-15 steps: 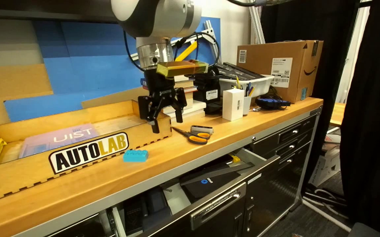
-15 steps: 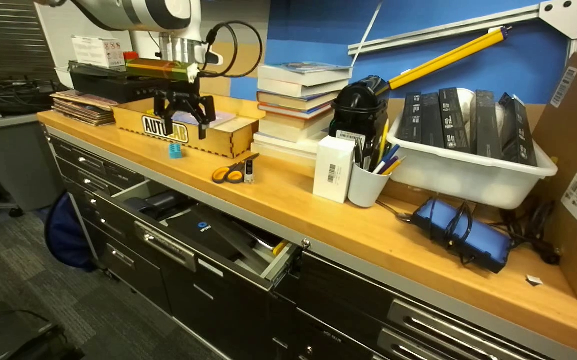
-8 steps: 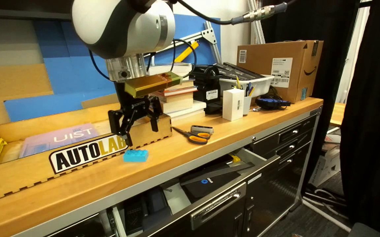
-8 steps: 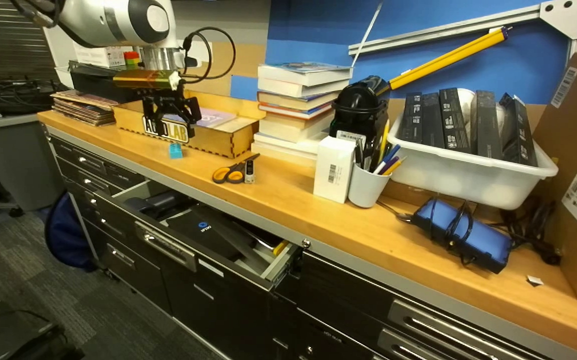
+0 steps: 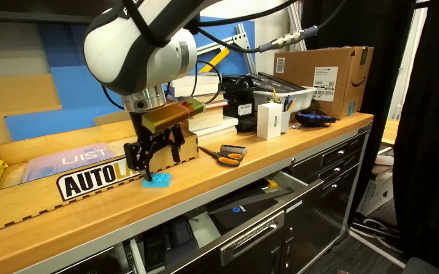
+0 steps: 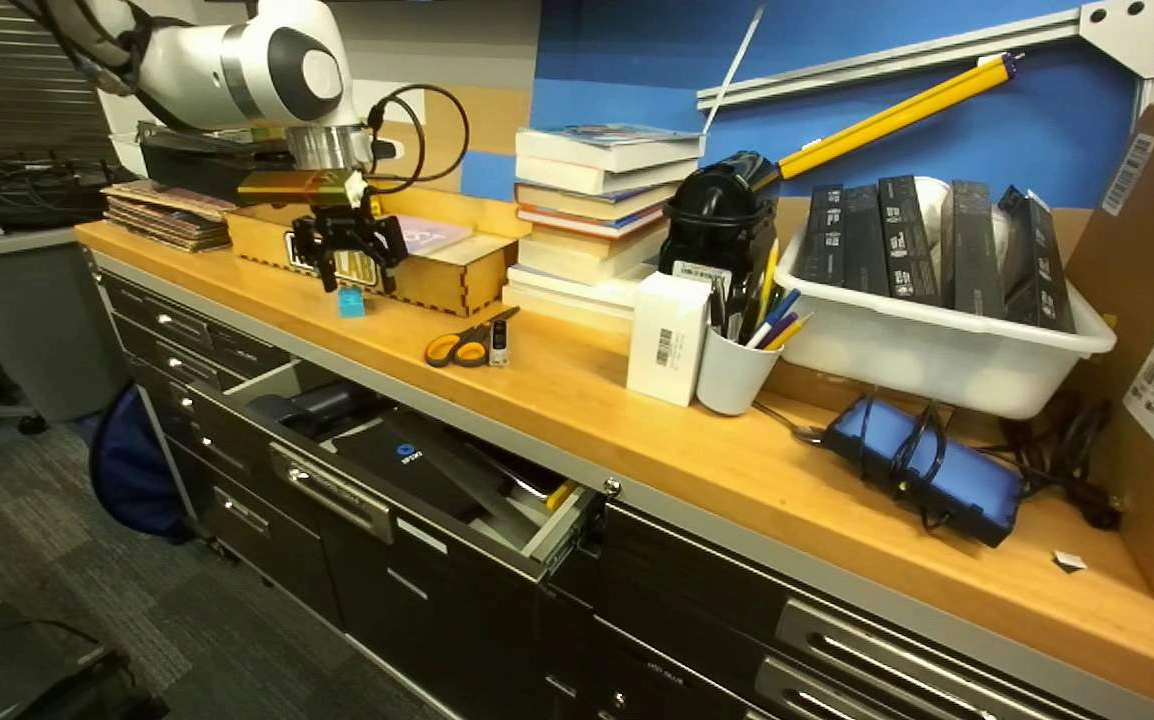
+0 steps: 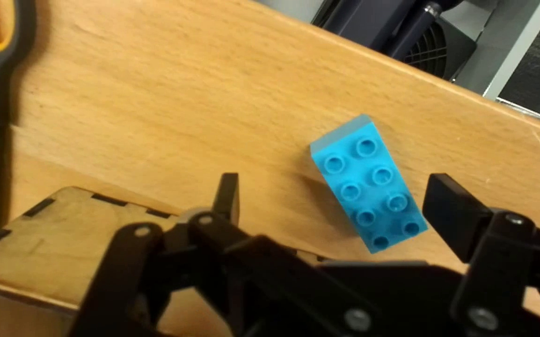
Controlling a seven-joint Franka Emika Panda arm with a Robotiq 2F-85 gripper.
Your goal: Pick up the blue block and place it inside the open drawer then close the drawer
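you seemed at the pick: your fingers stood wide apart, the blue block ungripped on the surface, right of centre in the wrist view; next likely called for centring, lowering, closing.

Smooth wood, that counter; the blue block plastic, the drawer handle shiny metal, the box matt cardboard.
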